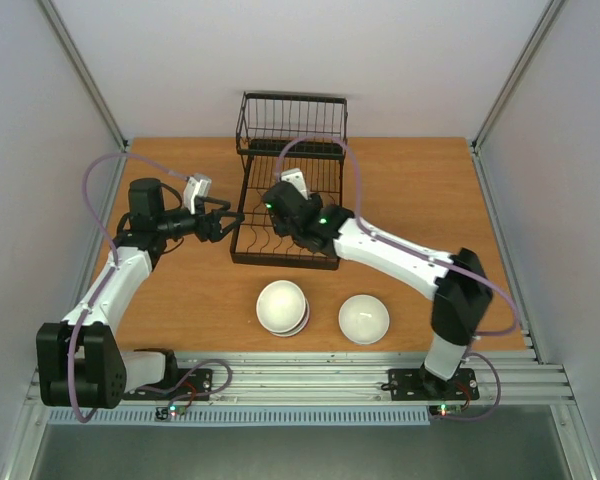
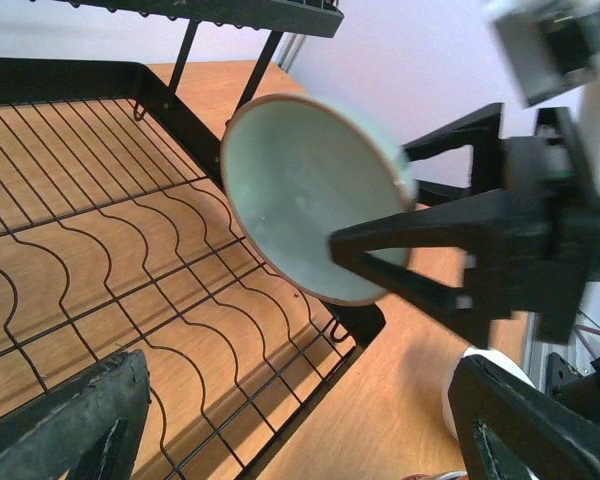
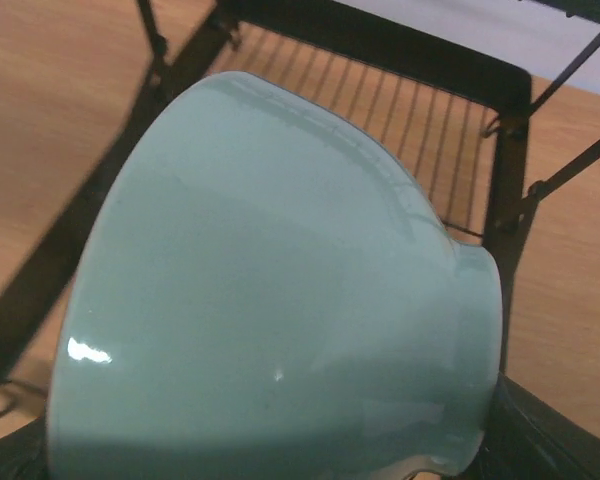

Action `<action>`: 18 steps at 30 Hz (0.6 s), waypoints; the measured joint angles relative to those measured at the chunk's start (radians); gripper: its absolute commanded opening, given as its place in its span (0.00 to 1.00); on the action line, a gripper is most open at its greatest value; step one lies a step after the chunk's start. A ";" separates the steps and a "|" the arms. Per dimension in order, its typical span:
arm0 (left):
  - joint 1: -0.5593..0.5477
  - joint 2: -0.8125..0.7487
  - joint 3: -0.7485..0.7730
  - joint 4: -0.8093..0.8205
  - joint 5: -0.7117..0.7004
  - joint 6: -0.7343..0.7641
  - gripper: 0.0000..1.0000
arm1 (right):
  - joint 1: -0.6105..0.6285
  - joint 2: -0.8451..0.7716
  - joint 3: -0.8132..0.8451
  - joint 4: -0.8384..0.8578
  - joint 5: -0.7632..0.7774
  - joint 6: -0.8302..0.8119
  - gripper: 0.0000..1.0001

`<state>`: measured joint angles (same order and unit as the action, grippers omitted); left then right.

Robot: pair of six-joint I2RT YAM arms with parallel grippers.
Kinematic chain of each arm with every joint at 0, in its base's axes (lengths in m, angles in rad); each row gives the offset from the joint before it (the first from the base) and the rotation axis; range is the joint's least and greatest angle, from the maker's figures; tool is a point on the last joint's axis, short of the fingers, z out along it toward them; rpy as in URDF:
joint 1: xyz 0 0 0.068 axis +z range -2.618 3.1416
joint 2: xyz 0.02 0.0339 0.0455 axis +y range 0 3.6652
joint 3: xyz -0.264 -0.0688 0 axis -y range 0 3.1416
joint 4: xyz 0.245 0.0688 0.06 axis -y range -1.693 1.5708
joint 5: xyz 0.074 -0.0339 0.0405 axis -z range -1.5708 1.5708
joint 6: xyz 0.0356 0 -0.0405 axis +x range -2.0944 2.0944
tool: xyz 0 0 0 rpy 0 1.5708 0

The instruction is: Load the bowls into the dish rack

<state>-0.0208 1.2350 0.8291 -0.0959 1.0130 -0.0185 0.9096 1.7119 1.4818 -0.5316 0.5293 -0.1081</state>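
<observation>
My right gripper is shut on a pale mint-green bowl and holds it tilted on its side over the near end of the black wire dish rack. In the left wrist view the bowl hangs over the rack's corner with the right gripper's black fingers across its rim. My left gripper is open and empty beside the rack's left edge, facing the bowl. A stack of white bowls and a single white bowl sit on the table in front of the rack.
The rack's taller basket section stands at the far end. Its slotted flat tray lies below the held bowl. Grey walls close in the table on the left, right and back.
</observation>
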 measured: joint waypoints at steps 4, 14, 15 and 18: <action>0.000 0.000 0.000 -0.003 -0.012 0.000 0.82 | -0.016 0.161 0.148 -0.124 0.091 -0.018 0.01; 0.000 0.000 0.000 -0.006 -0.014 0.000 0.82 | -0.151 0.336 0.251 -0.286 0.124 -0.013 0.01; 0.000 0.000 0.000 -0.006 -0.014 0.000 0.82 | -0.167 0.342 0.251 -0.286 0.121 -0.013 0.01; 0.000 0.003 0.000 -0.006 -0.013 0.000 0.82 | -0.208 0.351 0.251 -0.277 0.099 -0.016 0.01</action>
<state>-0.0208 1.2385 0.8291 -0.1017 1.0004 -0.0181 0.7017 2.0628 1.7329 -0.8082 0.6281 -0.1242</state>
